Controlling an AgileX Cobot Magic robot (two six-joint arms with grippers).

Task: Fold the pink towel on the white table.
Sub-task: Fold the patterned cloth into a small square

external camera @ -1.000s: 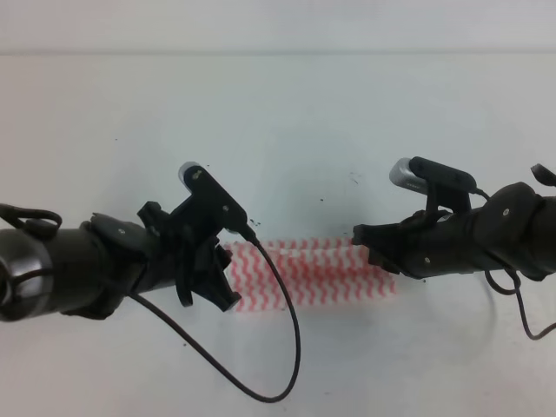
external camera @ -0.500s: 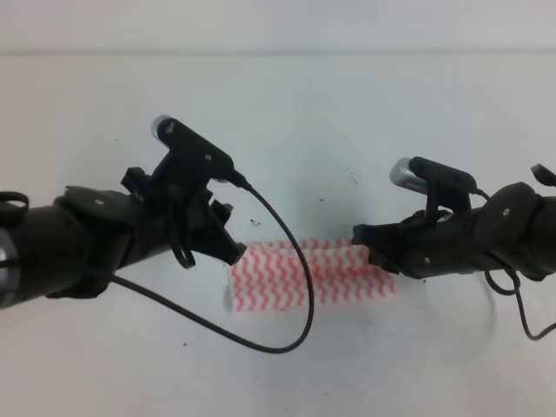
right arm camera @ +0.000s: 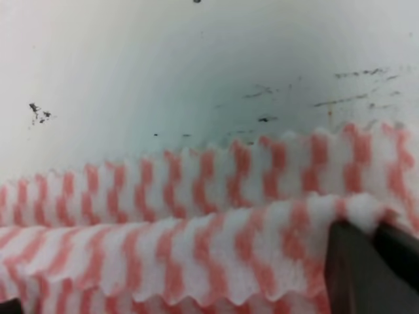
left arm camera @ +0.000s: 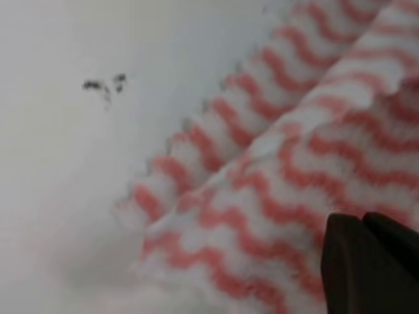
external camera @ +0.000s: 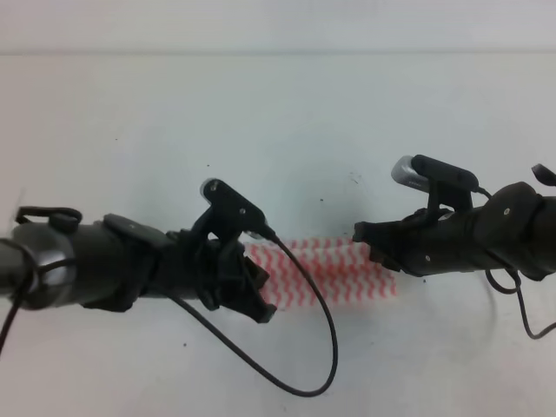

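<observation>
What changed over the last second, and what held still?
The left gripper lifted up and away from the pink towel half a second ago, then came back down over its left end, further right than before. Its grip cannot be judged. The right gripper and towel stayed put.

The pink towel (right arm camera: pixel 196 261) is thin, soft cloth with a fuzzy, slightly nubbly nap; its pink-and-white wavy stripes look matt, and its edges are scalloped and a little frayed. The white table (external camera: pixel 287 113) is a smooth, hard, faintly satin surface marked by small dark specks and scuffs. Both arms wear matt black plastic housings; the left gripper (external camera: pixel 257 304) and right gripper (external camera: pixel 369 243) are dull black too. A thin black cable (external camera: pixel 313 347) has a smooth, slightly glossy rubbery sheath.
</observation>
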